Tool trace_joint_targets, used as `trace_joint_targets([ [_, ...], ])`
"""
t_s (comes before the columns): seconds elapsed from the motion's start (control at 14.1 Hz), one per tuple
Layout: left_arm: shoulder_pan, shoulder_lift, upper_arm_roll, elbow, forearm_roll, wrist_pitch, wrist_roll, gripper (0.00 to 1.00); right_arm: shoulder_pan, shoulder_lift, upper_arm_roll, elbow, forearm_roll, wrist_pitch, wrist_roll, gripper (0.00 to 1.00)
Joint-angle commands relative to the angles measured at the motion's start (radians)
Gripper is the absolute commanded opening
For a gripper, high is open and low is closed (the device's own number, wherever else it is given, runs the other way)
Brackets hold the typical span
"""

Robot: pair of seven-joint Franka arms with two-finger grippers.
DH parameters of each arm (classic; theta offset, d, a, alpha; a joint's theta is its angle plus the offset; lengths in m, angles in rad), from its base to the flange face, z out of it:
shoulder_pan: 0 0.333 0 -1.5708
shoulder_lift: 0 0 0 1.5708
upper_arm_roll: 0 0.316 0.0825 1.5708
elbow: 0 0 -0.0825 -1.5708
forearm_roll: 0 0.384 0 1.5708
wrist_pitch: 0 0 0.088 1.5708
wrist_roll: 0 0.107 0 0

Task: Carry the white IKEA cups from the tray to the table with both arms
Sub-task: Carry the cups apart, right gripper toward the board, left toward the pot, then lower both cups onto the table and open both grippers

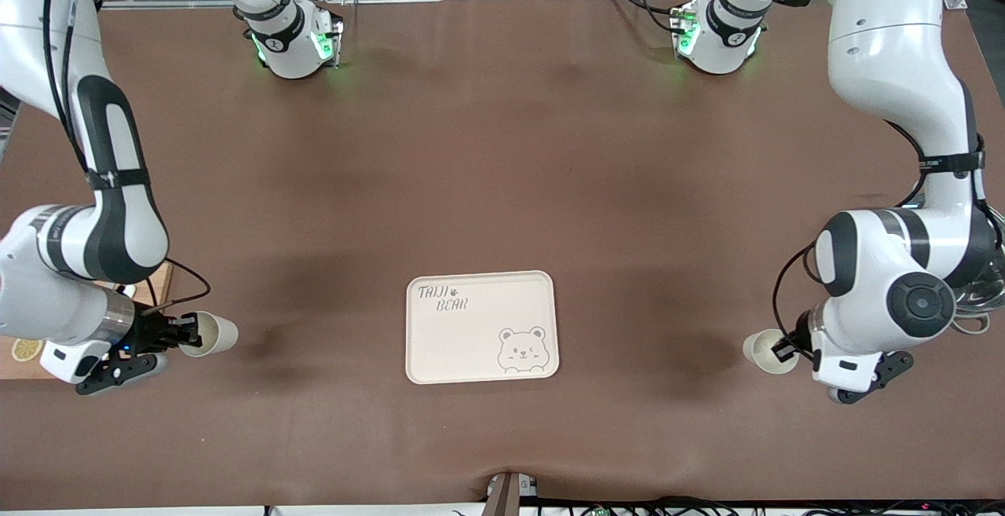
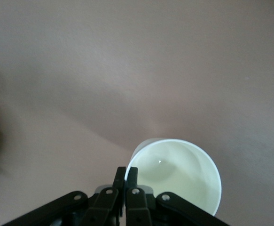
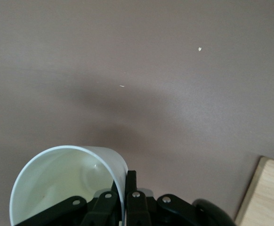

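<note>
each hand (image 1: pixel 191 333) (image 1: pixel 785 345) pinches a white cup's (image 1: pixel 209 334) (image 1: pixel 766 351) rim.

Cream bear tray (image 1: pixel 481 327) mid-table, brown table cover (image 1: pixel 502 186), wooden board (image 1: pixel 23 347) at the right arm's end

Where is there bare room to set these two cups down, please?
The tray is bare except for its bear print. Brown table lies open between the tray and each held cup. It is crowded only at the ends, under the right gripper and left gripper.
</note>
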Motion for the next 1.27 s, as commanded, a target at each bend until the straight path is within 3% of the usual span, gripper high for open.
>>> trace_joint_targets([
  [0.0, 0.031, -0.019, -0.01, -0.083, 0.027, 0.098, 0.036, 0.0, -0.016, 0.044, 0.019, -0.01, 0.02, 0.078, -0.027, 0.0],
  [0.35, 0.081, -0.015, -0.01, -0.152, 0.028, 0.237, 0.094, 0.0, -0.012, 0.1, 0.019, -0.046, 0.02, 0.208, -0.027, 0.0],
  [0.71, 0.114, -0.008, -0.012, -0.183, 0.028, 0.294, 0.114, 0.0, -0.009, 0.105, 0.019, -0.047, 0.02, 0.21, -0.026, 0.0],
  [0.78, 0.115, -0.005, -0.013, -0.184, 0.028, 0.294, 0.114, 0.0, -0.009, 0.104, 0.019, -0.046, 0.019, 0.208, -0.024, 0.46],
  [0.85, 0.115, 0.0, -0.014, -0.186, 0.027, 0.294, 0.114, 0.0, -0.009, 0.104, 0.019, -0.044, 0.02, 0.208, -0.021, 0.99],
  [0.99, 0.117, 0.003, -0.014, -0.186, 0.027, 0.294, 0.114, 0.0, -0.012, 0.101, 0.02, -0.037, 0.02, 0.201, -0.016, 1.0],
  [1.2, 0.118, 0.003, -0.014, -0.186, 0.027, 0.294, 0.116, 0.51, -0.01, 0.085, 0.022, -0.023, 0.022, 0.175, -0.013, 1.0],
])
